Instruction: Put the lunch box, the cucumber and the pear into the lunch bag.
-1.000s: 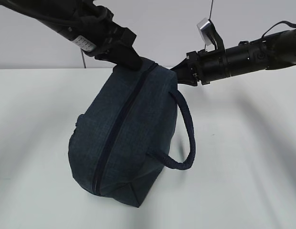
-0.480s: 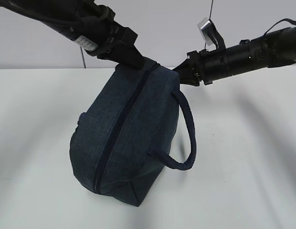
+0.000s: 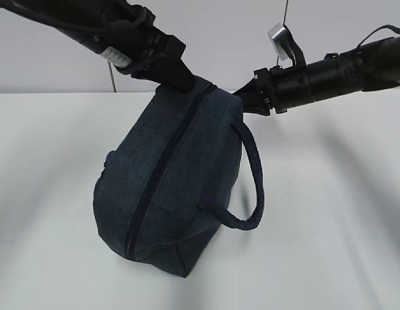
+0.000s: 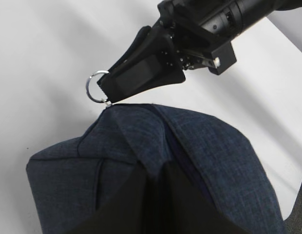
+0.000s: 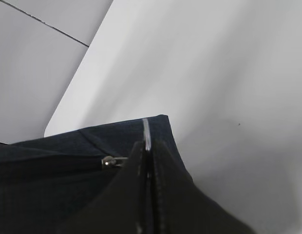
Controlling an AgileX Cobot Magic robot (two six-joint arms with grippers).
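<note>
White table bare; both grippers staying pinched shut, left gripper on lunch bag fabric, right gripper on ring pull; bag barely shifting, zipper remaining closed.

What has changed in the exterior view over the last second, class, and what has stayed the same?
Very little. The right gripper has drawn slightly back to the right along its arm, still shut on the silver ring pull. The lunch bag has barely shifted. The left gripper stays clamped on the bag's far end, the zipper stays closed, and the strap handle hangs as before.
</note>
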